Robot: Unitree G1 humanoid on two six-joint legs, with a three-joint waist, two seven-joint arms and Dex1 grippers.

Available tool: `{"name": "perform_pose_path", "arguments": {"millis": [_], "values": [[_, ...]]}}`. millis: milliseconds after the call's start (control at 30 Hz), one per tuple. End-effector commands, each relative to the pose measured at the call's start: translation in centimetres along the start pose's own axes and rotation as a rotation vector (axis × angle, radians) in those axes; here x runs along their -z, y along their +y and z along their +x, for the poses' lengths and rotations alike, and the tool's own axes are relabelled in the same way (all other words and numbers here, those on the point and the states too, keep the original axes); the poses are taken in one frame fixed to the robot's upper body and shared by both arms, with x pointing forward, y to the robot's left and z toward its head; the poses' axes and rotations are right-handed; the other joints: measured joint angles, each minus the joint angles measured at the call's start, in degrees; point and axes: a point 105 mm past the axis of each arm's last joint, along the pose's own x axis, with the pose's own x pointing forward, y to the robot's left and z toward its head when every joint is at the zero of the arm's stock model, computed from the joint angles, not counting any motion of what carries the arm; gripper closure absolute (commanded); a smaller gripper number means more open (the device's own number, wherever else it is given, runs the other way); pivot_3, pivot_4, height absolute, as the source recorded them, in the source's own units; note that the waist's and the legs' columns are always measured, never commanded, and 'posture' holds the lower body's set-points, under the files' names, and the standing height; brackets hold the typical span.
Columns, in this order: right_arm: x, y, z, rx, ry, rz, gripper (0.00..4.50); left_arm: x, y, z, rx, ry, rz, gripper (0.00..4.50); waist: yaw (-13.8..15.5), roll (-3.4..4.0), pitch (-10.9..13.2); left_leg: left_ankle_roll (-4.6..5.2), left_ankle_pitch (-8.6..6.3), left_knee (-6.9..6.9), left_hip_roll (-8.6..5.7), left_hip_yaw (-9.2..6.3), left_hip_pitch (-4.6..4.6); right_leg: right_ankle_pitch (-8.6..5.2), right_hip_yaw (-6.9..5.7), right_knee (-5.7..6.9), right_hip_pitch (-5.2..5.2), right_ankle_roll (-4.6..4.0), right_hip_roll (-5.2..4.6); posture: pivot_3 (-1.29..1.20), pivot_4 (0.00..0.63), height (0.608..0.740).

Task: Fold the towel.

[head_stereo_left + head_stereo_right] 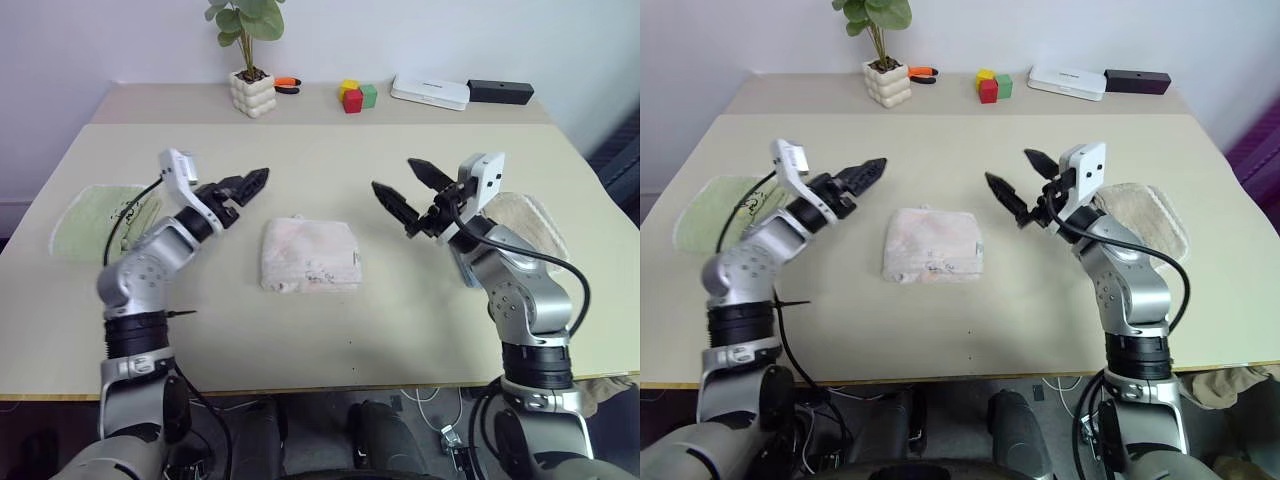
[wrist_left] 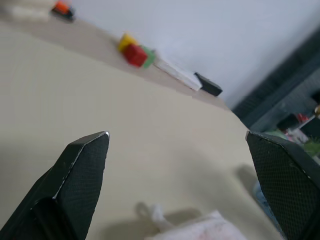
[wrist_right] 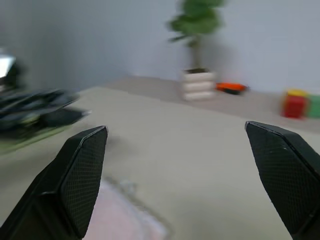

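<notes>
Pink towel (image 1: 309, 254), one, apparently folded

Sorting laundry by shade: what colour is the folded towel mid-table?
Pale pink towel, clearest in the left eye view.

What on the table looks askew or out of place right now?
Nothing stands out. The pink towel lies folded and flat between the open left gripper and the open right gripper; green towel and beige towel lie flat at the sides.
</notes>
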Motion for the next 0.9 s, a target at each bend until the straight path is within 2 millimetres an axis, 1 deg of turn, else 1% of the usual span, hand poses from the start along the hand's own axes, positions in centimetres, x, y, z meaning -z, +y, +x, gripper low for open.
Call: {"name": "perform_pose_path", "arguments": {"millis": [33,133,233,333,367,433,467,667,767,833,867,900], "values": [[-0.7,2.2,-0.4,-0.142,0.017,-0.080,0.01,2.0,0.4,-1.9,0.040,0.172,-0.160,0.02,-0.1,0.01,0.0,0.00,0.00,-0.01,0.00,0.01,0.00,0.00,0.00,0.00,-0.01,0.00,0.00,0.00,0.150,0.735],[-0.7,2.5,-0.7,-0.170,0.034,-0.111,0.01,2.5,1.5,-2.7,0.001,0.214,-0.241,0.02,0.1,-0.04,0.0,-0.02,0.01,-0.01,0.00,0.01,0.00,0.00,0.00,0.02,-0.02,0.00,0.00,0.00,0.150,0.735],[-0.8,2.4,-0.8,-0.177,0.045,-0.128,0.01,4.1,2.2,-3.4,-0.013,0.296,-0.339,0.02,0.2,-0.04,0.0,-0.06,0.03,0.00,-0.01,-0.03,0.01,0.00,-0.05,0.03,0.00,-0.01,-0.01,0.00,0.150,0.735],[-0.7,2.4,-0.7,-0.174,0.042,-0.124,0.01,4.8,1.6,-3.5,0.035,0.336,-0.396,0.02,0.2,-0.04,0.0,-0.06,0.03,0.00,-0.01,-0.03,0.01,-0.01,-0.06,0.02,0.00,-0.02,-0.02,0.00,0.150,0.735],[-0.7,2.4,-0.7,-0.173,0.043,-0.123,0.01,5.2,1.0,-3.4,0.068,0.361,-0.433,0.02,0.2,-0.04,0.0,-0.06,0.03,-0.01,-0.02,-0.03,0.01,-0.01,-0.05,0.02,0.00,-0.02,-0.02,0.00,0.150,0.735],[-0.6,2.5,-0.5,-0.168,0.040,-0.126,0.01,6.2,0.0,-3.3,0.113,0.419,-0.472,0.02,0.2,-0.04,0.0,-0.06,0.04,-0.01,-0.02,-0.03,0.01,-0.01,-0.05,0.02,0.01,-0.02,-0.02,0.00,0.150,0.735],[-0.6,2.5,-0.5,-0.167,0.041,-0.129,0.01,7.0,-0.1,-3.2,0.113,0.444,-0.484,0.02,0.2,-0.04,0.0,-0.07,0.04,-0.01,-0.02,-0.02,0.01,-0.01,-0.05,0.02,0.01,-0.02,-0.03,0.00,0.150,0.735],[-0.8,2.3,-0.3,-0.153,0.040,-0.148,0.01,9.7,0.0,-3.1,0.090,0.522,-0.519,0.02,0.2,-0.02,0.0,-0.07,0.04,-0.03,-0.03,-0.02,0.04,0.00,-0.05,0.02,0.02,-0.02,-0.03,0.00,0.150,0.735],[-1.0,2.0,-0.3,-0.139,0.040,-0.158,0.01,11.2,-0.2,-2.8,0.098,0.559,-0.574,0.02,0.4,0.00,0.0,-0.07,0.04,-0.02,-0.04,-0.02,0.05,-0.01,-0.05,0.01,0.05,-0.02,-0.05,0.00,0.150,0.735],[-1.0,1.9,-0.3,-0.134,0.040,-0.162,0.00,11.4,-0.5,-2.2,0.125,0.548,-0.629,0.53,0.5,0.00,0.0,-0.07,0.04,-0.02,-0.08,-0.02,0.11,-0.01,-0.05,-0.01,0.13,-0.03,-0.08,0.00,0.150,0.735],[-1.0,1.9,-0.2,-0.132,0.040,-0.163,0.00,11.4,-0.6,-2.0,0.133,0.544,-0.647,0.87,0.7,0.01,0.0,-0.07,0.04,-0.01,-0.09,-0.02,0.13,-0.01,-0.05,-0.01,0.16,-0.03,-0.09,0.00,0.150,0.735],[-1.0,1.9,-0.2,-0.131,0.040,-0.163,0.00,11.7,-0.7,-1.7,0.132,0.551,-0.645,1.30,0.7,0.01,0.0,-0.07,0.04,0.00,-0.10,-0.02,0.13,-0.01,-0.05,-0.01,0.16,-0.03,-0.10,0.00,0.150,0.735]]}}
